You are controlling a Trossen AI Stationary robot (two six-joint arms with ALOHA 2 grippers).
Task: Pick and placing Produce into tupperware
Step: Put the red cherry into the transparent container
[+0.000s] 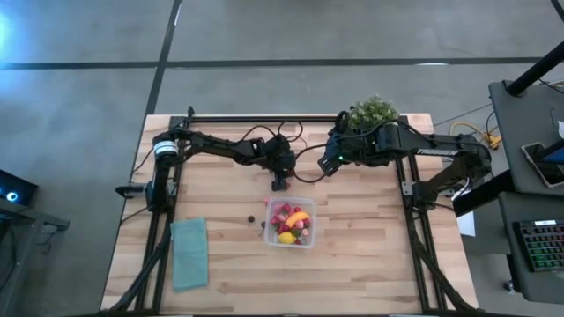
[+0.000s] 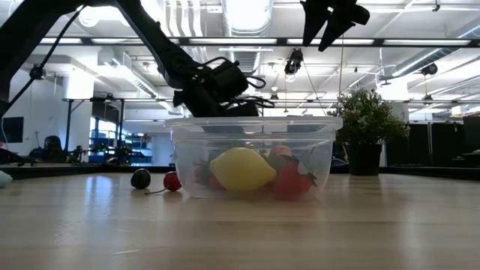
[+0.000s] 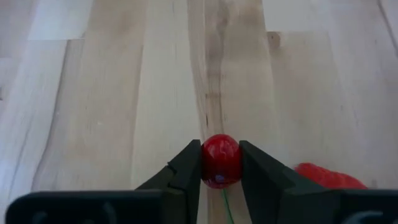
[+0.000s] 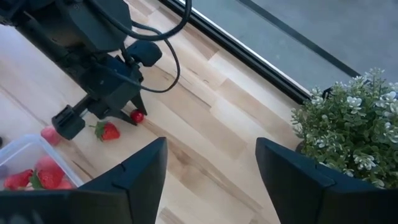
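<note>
A: Pale wooden plank table (image 1: 370, 255) fills the high view, with a black frame rail along its far edge and sides. What sits on it?

B: 2 dark arms reach in from the far corners. Near the right arm's base stands a green potted plant with small pale flowers (image 4: 357, 118). A flat teal cloth (image 1: 189, 253) lies at the near left, well apart from everything else.

A: And the container?

B: Near the table's middle, toward the front, sits the small clear plastic tupperware with rounded corners (image 1: 307, 236). In the low view it holds a yellow toy lemon (image 2: 241, 168) and red strawberry-like pieces (image 2: 291, 178); from above an orange-yellow piece shows among them too.

A: Anything loose outside it?

B: Yes. In the low view a dark round berry (image 2: 140, 178) and a small red cherry with a stem (image 2: 172, 181) lie on the wood just left of the tupperware. In the right wrist view a red toy strawberry with a green top (image 4: 108, 130) and a pink piece (image 4: 50, 135) lie near the tupperware's corner.

A: What about the left gripper?

B: The left gripper (image 3: 221, 163) is low over the table just beyond the tupperware, its 2 dark fingers clamped on a glossy red cherry with a thin green stem (image 3: 220, 160). Whether the cherry touches the wood I cannot tell.

A: And the right gripper?

B: The right gripper (image 4: 211, 165) hangs high above the table, beside the plant, with its jaws spread and nothing between them.
</note>
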